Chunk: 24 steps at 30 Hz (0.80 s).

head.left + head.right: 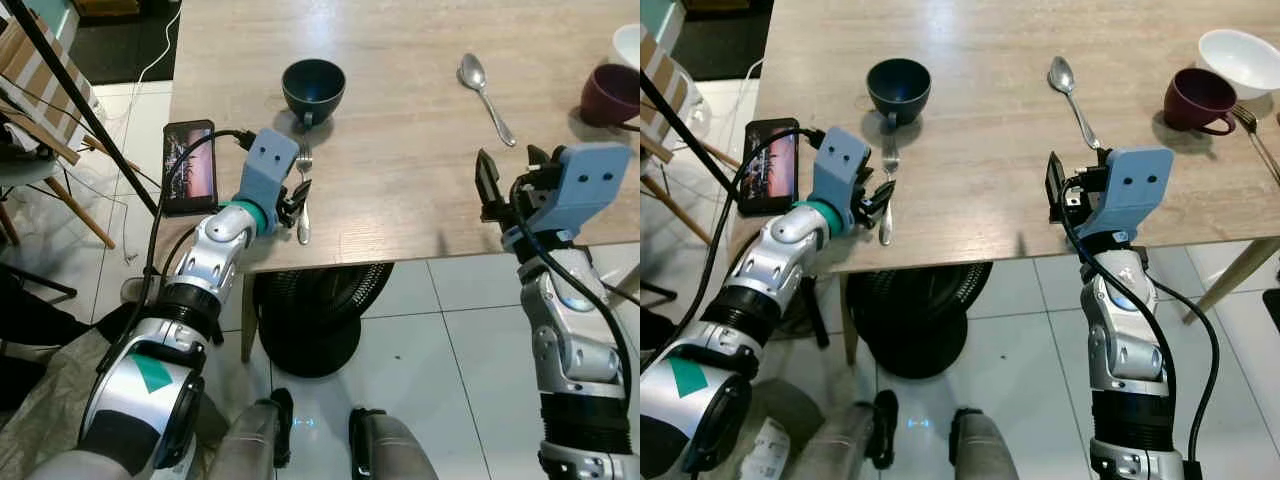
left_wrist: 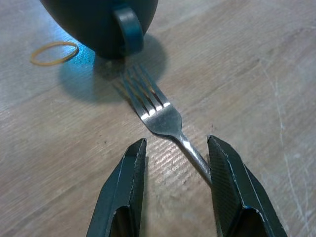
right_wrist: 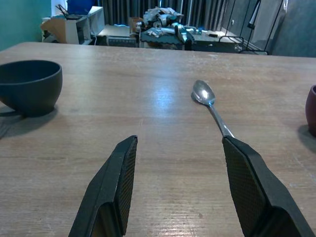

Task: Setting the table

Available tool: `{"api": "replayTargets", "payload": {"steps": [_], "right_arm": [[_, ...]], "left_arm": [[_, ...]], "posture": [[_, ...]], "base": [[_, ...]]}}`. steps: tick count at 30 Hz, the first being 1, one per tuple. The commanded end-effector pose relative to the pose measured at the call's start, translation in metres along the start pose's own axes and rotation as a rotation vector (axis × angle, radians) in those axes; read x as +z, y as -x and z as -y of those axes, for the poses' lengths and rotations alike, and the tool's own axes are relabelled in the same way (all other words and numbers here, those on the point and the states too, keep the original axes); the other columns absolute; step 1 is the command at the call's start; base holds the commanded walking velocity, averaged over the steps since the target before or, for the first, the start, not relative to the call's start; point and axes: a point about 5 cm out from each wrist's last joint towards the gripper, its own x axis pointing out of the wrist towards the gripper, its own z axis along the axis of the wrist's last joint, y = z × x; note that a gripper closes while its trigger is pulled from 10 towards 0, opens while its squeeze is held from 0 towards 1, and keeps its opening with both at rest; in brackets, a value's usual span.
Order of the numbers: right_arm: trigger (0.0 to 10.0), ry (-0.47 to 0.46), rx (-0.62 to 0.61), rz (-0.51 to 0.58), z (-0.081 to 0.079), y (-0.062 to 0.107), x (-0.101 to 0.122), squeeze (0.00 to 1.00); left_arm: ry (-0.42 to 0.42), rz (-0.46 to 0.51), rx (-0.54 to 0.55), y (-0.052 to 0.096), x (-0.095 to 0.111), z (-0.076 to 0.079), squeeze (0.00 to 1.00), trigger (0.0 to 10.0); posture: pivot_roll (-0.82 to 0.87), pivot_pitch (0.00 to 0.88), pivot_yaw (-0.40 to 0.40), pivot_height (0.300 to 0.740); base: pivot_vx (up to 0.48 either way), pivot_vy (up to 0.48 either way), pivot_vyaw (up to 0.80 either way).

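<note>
My left gripper [image 2: 173, 163] hangs released low over the silver metal fork [image 1: 303, 190] lying on the pale wooden table [image 1: 400, 150], whose handle runs back between my fingers with the tines pointing at the dark teal cup [image 1: 314, 88] just beyond. My right gripper [image 3: 180, 173], also released, faces the silver spoon [image 1: 1072, 98], near and lying lengthwise. The fork's handle end is in view beyond my left fingers.

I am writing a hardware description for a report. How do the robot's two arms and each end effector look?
Both arms are jointed silver metal with black ribbed bands. The left arm has a teal wrist ring and a teal marking on the shoulder. Each wrist carries a light blue housing with two small holes. Black cables run along both arms. The left end effector and right end effector each have two long black textured fingers.
</note>
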Motion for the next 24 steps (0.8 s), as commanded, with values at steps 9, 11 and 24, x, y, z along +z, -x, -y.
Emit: {"api": "replayTargets", "payload": {"steps": [9,11,24], "right_arm": [[10.0,-0.007,0.001,-0.025,-0.001,0.004,-0.004,0.0],[10.0,-0.006,0.002,-0.027,0.0,0.005,-0.004,0.0],[10.0,-0.009,0.001,-0.031,0.0,0.004,-0.004,0.0]], "left_arm": [[0.205,-0.076,0.012,-0.008,0.015,0.018,0.0,10.0],[0.259,-0.104,0.006,-0.009,0.014,0.021,0.0,10.0],[0.331,-0.349,0.126,-0.004,-0.007,0.034,0.0,10.0]], "posture": [[-0.07,0.167,0.103,0.74],[-0.07,0.166,0.101,0.74],[-0.06,0.152,0.104,0.74]], "base": [[0.0,0.0,0.0],[0.0,0.0,0.0],[0.0,0.0,0.0]]}}
